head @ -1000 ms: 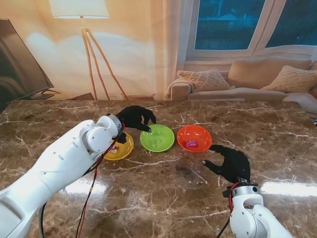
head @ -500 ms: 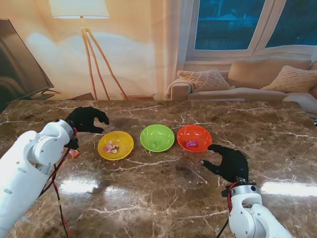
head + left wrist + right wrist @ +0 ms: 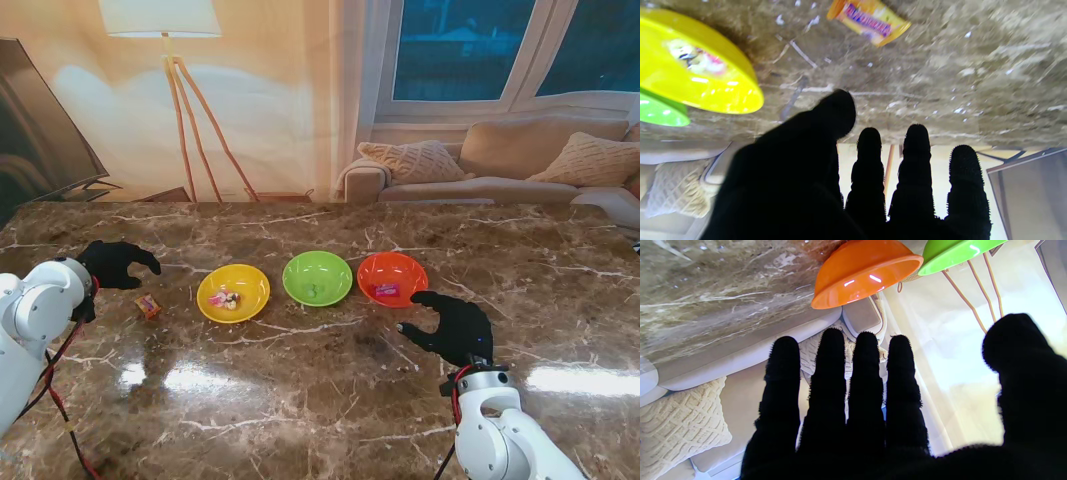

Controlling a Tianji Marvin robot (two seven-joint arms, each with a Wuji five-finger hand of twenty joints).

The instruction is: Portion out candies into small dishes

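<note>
Three small dishes stand in a row: yellow dish [image 3: 250,301] on the left with several candies in it, green dish [image 3: 335,290] in the middle with a small candy, orange dish [image 3: 415,285] on the right with a pink candy [image 3: 386,290]. A loose orange-wrapped candy [image 3: 148,306] lies on the table left of the yellow dish, also showing as the wrapped candy [image 3: 868,21] in the left wrist view. My left hand [image 3: 117,264] hovers open, just beyond and left of that candy. My right hand [image 3: 452,327] is open, nearer to me than the orange dish.
The marble table [image 3: 320,400] stretches wide around the dishes. A floor lamp [image 3: 165,40] and a sofa [image 3: 500,165] stand beyond its far edge. A dark screen [image 3: 40,130] sits at the far left.
My left arm has swung from over the green dish far to the left, past the yellow dish, and now sits beside the loose candy. The right hand has barely shifted.
</note>
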